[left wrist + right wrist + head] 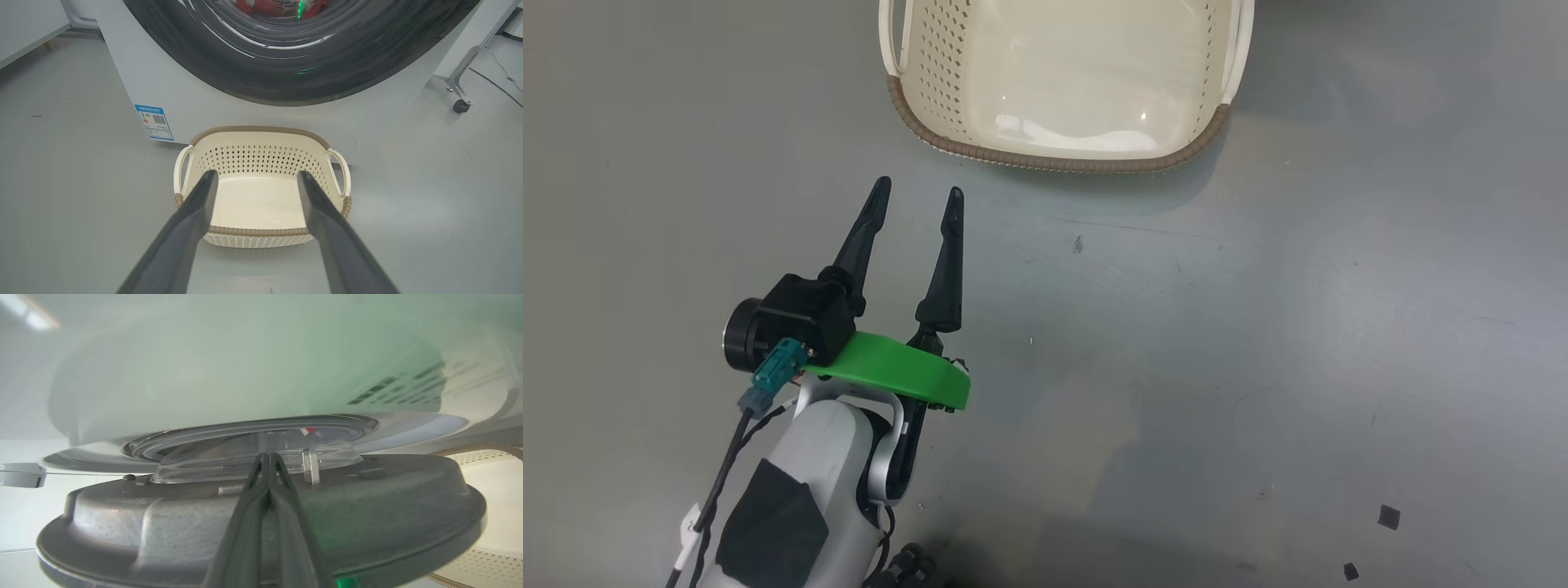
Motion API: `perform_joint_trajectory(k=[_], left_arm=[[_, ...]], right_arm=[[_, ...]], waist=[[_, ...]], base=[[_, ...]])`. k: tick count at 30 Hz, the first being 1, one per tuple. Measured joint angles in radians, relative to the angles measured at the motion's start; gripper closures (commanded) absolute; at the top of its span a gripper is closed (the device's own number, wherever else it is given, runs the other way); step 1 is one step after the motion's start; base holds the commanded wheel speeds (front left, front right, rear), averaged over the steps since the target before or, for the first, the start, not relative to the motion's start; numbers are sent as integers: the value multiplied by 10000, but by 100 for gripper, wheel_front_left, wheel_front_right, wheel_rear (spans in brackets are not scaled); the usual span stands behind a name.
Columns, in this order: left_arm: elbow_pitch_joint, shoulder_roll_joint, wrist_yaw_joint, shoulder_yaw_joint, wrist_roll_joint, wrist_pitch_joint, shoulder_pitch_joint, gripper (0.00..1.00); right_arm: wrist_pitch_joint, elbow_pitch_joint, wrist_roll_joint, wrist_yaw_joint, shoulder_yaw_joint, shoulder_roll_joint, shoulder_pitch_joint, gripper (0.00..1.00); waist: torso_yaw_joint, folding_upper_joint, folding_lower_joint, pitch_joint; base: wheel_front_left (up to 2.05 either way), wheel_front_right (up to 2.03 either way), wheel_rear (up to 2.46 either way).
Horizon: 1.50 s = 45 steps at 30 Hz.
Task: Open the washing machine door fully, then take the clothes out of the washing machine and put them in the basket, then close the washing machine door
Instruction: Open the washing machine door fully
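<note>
Left gripper (919, 188) hung over the floor (1258, 327), fingers spread wide, holding nothing. The basket (1062, 159) sat at 1 o'clock of it in head view, near but apart, and at 12 in the left wrist view. It stood just before the washing machine (184, 94), below the washing machine door (286, 73). Red clothes (261, 6) showed through the glass at 12. Right gripper (267, 457) was clamped shut and empty, tips at the door's inner face by the glass bowl (196, 467); contact unclear.
</note>
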Motion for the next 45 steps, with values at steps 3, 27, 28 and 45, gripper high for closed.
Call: perform_joint_trajectory(k=[3, 27, 28, 45], left_arm=[[31, -4, 0, -23, 2, 0, -1, 0], [336, 0, 0, 115, 198, 0, 5, 0], [368, 0, 0, 121, 211, 0, 8, 0], [497, 4, 0, 226, 309, 0, 296, 0]], right_arm=[[92, 144, 0, -2, 42, 10, 52, 100], [679, 934, 144, 449, 435, 445, 1266, 100], [725, 984, 165, 541, 447, 489, 1410, 100], [1131, 1197, 326, 717, 662, 775, 2197, 100]], waist=[[-45, 0, 0, -103], [-434, 0, 0, -1126], [-462, 0, 0, -1233], [-700, 0, 0, -2051]], base=[[0, 0, 0], [0, 0, 0], [0, 0, 0], [0, 0, 0]])
